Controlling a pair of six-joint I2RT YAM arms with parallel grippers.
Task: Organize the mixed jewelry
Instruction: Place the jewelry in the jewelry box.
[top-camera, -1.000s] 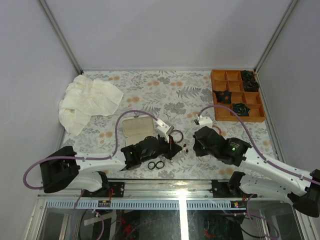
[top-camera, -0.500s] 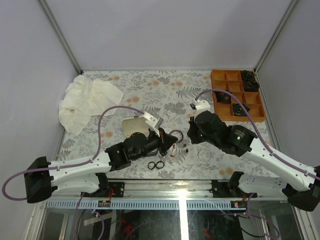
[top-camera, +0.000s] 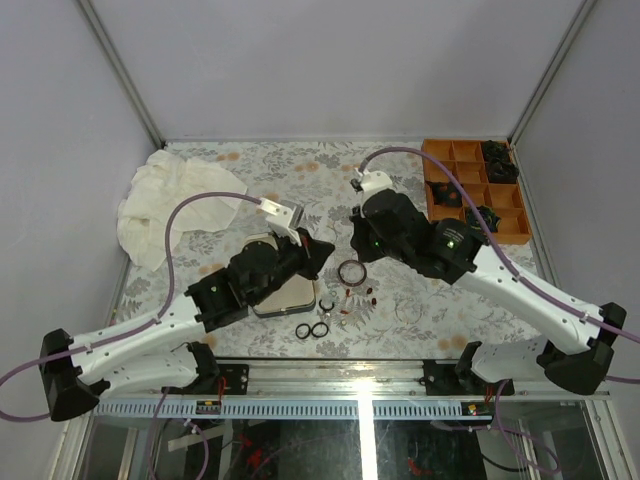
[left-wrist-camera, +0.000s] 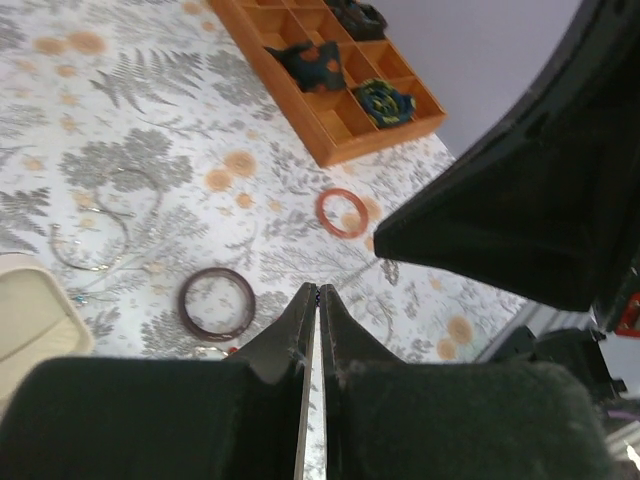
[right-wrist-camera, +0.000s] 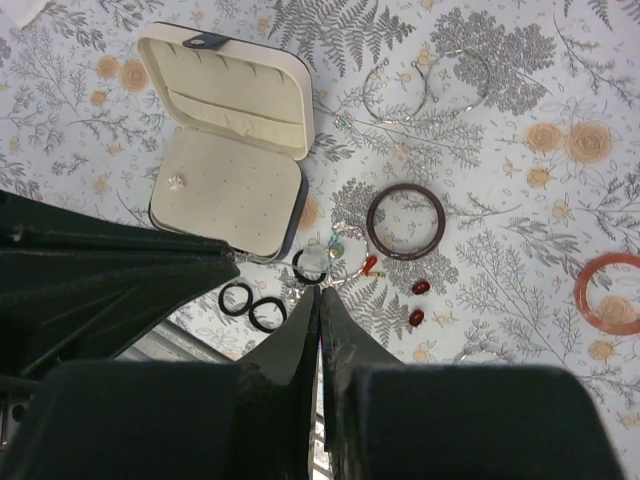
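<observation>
The mixed jewelry lies loose on the floral cloth near the front middle. It includes a dark bangle (top-camera: 339, 272) (right-wrist-camera: 370, 224) (left-wrist-camera: 182, 305), an orange-red bangle (right-wrist-camera: 580, 295) (left-wrist-camera: 320, 213), black rings (top-camera: 303, 330) (right-wrist-camera: 222, 298), red beads (right-wrist-camera: 420, 288) (top-camera: 370, 293) and silver wire hoops (right-wrist-camera: 395, 118) (left-wrist-camera: 90, 268). My left gripper (top-camera: 322, 248) (left-wrist-camera: 317, 288) hovers shut on a thin piece of jewelry just left of the dark bangle. Also shut on the thin piece, my right gripper (top-camera: 354, 238) (right-wrist-camera: 319, 292) hangs above the pile, just behind the dark bangle.
An open case with cream lining (right-wrist-camera: 225, 190) (top-camera: 290, 298) lies left of the jewelry, partly under my left arm. The orange divided tray (top-camera: 437, 190) (left-wrist-camera: 322, 140) with black rosettes sits at the back right. A crumpled white cloth (top-camera: 175, 200) lies at the back left.
Both arms have reached away from the near edge. The left one now stretches over the case, and the right one has swung up and leftward above the jewelry. Both grippers stayed shut.
</observation>
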